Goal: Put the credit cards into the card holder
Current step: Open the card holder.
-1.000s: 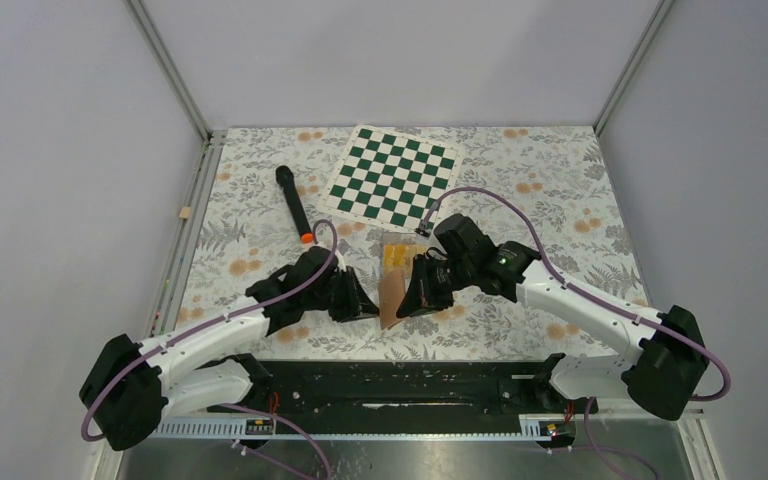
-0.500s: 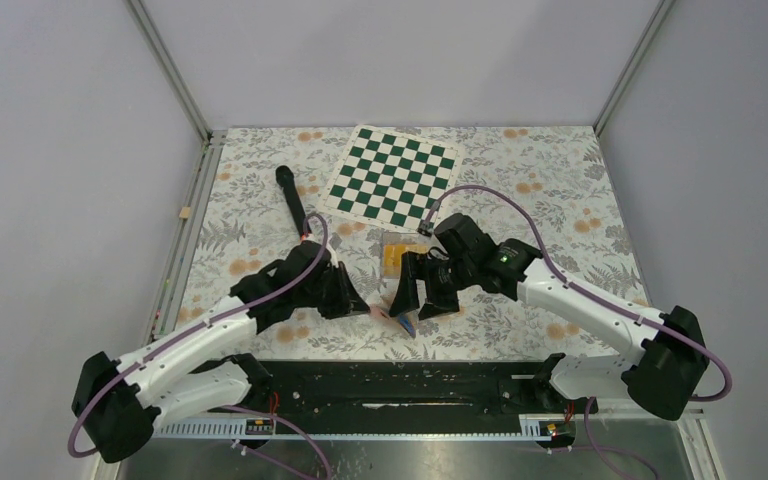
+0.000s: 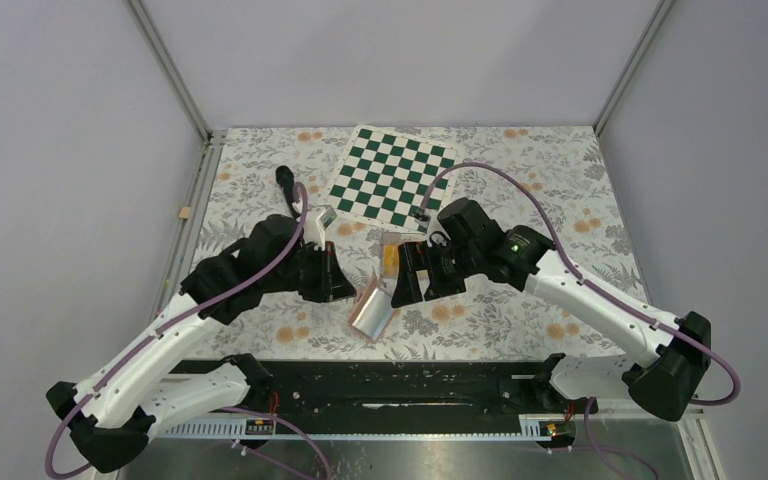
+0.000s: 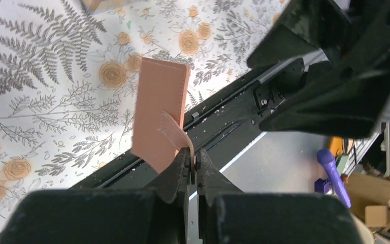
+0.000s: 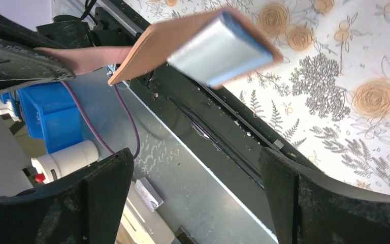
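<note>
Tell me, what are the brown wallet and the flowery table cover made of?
The card holder looks like tan leather or fake leather: matte, stitched along its edge. The flowery table cover looks like printed cloth or vinyl; I cannot tell which.

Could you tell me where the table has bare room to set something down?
Free: floral tablecloth right of the green-white chessboard, and the front strip beside the right arm. Crowded: the middle, with left gripper, right gripper, tan leather card holder and yellow-orange plastic cards.
</note>
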`<state>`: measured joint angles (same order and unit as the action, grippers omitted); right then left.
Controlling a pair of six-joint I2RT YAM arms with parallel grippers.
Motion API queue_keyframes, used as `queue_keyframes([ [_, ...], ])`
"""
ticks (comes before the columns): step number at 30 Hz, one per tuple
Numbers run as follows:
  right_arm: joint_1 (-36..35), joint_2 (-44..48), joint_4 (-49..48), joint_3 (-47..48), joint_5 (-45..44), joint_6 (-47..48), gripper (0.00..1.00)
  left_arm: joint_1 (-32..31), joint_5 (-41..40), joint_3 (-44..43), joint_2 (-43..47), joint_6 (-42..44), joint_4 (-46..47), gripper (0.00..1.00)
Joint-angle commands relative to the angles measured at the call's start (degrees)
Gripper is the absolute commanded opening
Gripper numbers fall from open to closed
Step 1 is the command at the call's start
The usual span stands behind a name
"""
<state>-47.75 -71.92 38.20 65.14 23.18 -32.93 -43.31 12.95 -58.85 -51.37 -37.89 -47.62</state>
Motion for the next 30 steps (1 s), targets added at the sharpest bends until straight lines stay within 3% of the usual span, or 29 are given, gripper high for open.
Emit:
queue_keyframes([
  [1,-0.29,3.00,0.52,4.15,0.71,9.01,0.99,0.16,6.81,-8.21,1.09,9.80,-4.55,0.00],
  [7,-0.24,10.71,-6.18,0.60,2.44,19.02,0.99,0.22,17.63,-13.60,0.02,14.18,-5.91,0.00],
  [12,-0.24,16.21,-16.46,-3.77,12.64,22.73,0.99,0.16,27.18,-14.93,-1.08,15.37,-5.64,0.00],
  [21,-0.41,11.98,-30.33,-5.37,20.99,14.97,1.00,0.16,39.28,-15.33,-0.75,11.37,0.66,0.00],
  [30,-0.42,4.61,-43.61,-1.89,29.08,4.85,0.99,0.17,42.15,-15.16,-0.77,10.24,2.07,0.00],
])
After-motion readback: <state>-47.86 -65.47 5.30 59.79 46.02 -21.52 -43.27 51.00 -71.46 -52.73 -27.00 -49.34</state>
